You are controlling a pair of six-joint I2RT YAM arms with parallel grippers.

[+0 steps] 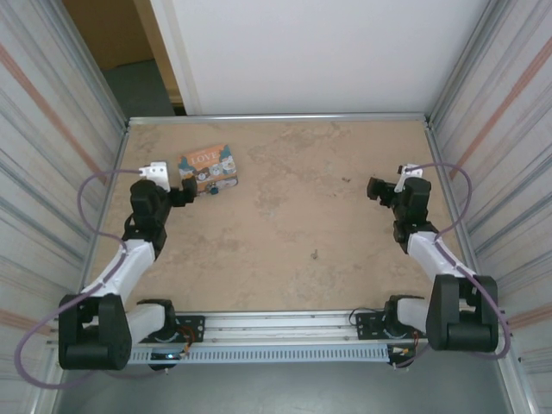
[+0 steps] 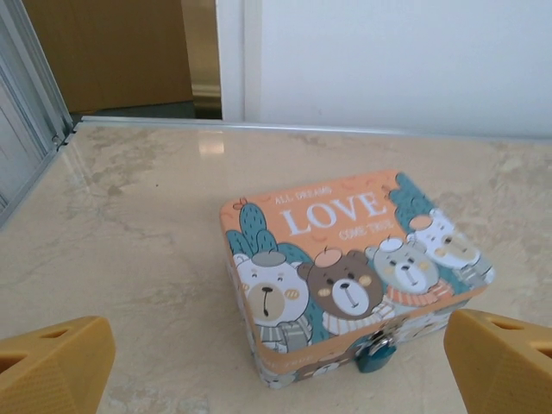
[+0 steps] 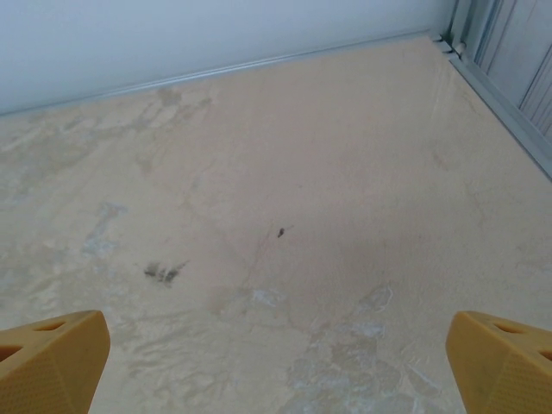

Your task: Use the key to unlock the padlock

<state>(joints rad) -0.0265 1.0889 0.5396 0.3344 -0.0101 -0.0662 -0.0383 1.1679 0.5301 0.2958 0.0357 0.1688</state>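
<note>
A small teal padlock [image 2: 377, 354] hangs on the front clasp of an orange tin box [image 2: 345, 250] printed with bears and the word LOVE. The box [image 1: 208, 169] lies flat at the far left of the table. My left gripper [image 1: 186, 193] hovers just in front of the box, open, with its yellow fingertips [image 2: 53, 362] wide apart and nothing between them. On the right side of the table my right gripper [image 1: 377, 188] is open over bare tabletop, its yellow fingertips [image 3: 500, 358] spread and holding nothing. The key is out of view.
The beige marble-patterned table [image 1: 310, 216] is walled by ribbed metal panels on the left [image 1: 52, 155] and right [image 1: 500, 147] and a white wall [image 1: 319, 52] at the back. A metal rail [image 1: 276, 332] runs along the near edge between the arm bases.
</note>
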